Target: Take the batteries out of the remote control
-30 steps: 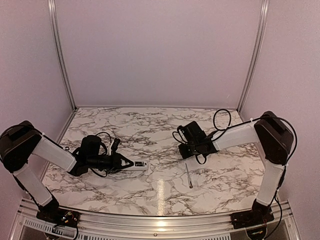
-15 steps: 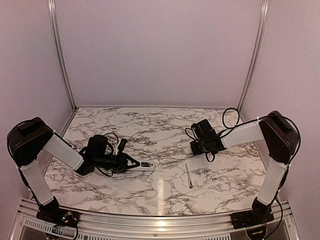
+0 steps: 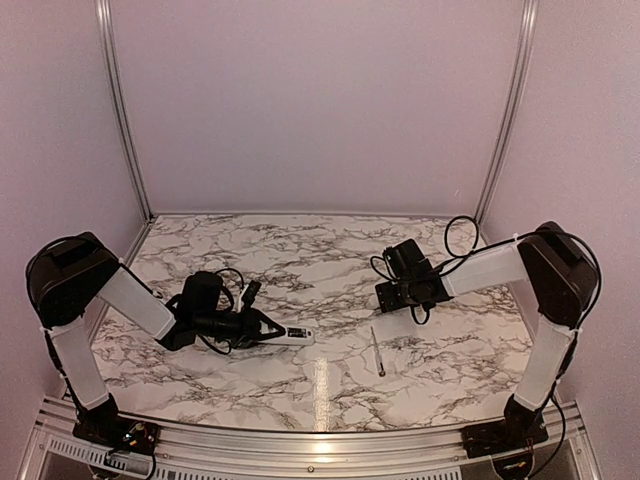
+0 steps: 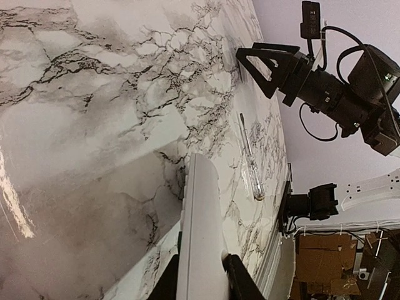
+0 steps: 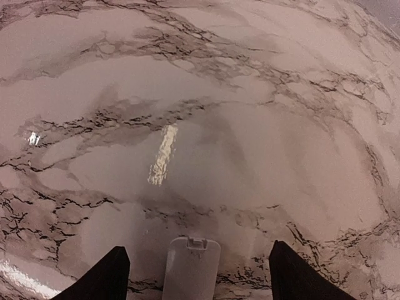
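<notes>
Your left claw (image 4: 201,278) is pinching the remote control (image 4: 199,225) by its long edges, with a dark finger (image 4: 240,284) pressed to each side. The white bar sticks out well past the fingertips over the marble table (image 4: 94,125). You cannot tell from these views whether its far end touches the tabletop.

Your right claw (image 5: 197,247) is spread wide. A small white cover piece (image 5: 191,270) sits flat between its two fingers (image 5: 106,275), touching neither, with its little tab pointing away from the wrist.

A thin grey stick (image 3: 377,350) lies on the table just in front of the right claw. It is nearer that claw than the remote and apart from both.

Compared with a second ago, your left arm has swung toward the middle of the table and carried the remote with it. The remote's free end now lies further right and closer to the stick. Over the same second your right claw has drawn back to the right, so it no longer hangs over the far end of the stick. In the last half second it has only eased a touch left. The stick itself has not moved.
</notes>
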Controlling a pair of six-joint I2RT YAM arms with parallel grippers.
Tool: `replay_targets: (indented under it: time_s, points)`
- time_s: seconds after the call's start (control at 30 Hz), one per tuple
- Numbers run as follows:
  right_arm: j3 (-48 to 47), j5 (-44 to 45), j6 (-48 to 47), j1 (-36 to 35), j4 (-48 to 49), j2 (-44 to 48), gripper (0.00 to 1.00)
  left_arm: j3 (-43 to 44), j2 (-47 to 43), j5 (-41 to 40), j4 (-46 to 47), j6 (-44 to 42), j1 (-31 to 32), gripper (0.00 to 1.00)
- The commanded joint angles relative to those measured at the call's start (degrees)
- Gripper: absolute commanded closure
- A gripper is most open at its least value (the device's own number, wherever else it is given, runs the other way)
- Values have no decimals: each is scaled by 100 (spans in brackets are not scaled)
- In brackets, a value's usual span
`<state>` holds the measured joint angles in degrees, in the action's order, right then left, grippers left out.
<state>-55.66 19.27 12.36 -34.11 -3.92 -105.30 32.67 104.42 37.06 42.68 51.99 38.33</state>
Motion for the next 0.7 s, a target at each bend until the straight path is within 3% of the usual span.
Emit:
replay_targets:
  time_s: [0.0,0.33,0.67]
  points:
    - [75,93,90,18,-79,311,22,166,145,-58,-291,-211,58,96]
    - [272,145,109,19,-179,656,18,458,37,-506,-1186,-803,52,65]
    - [275,148,66,18,-199,668,17,756,14,-1039,-2069,-1329,52,52]
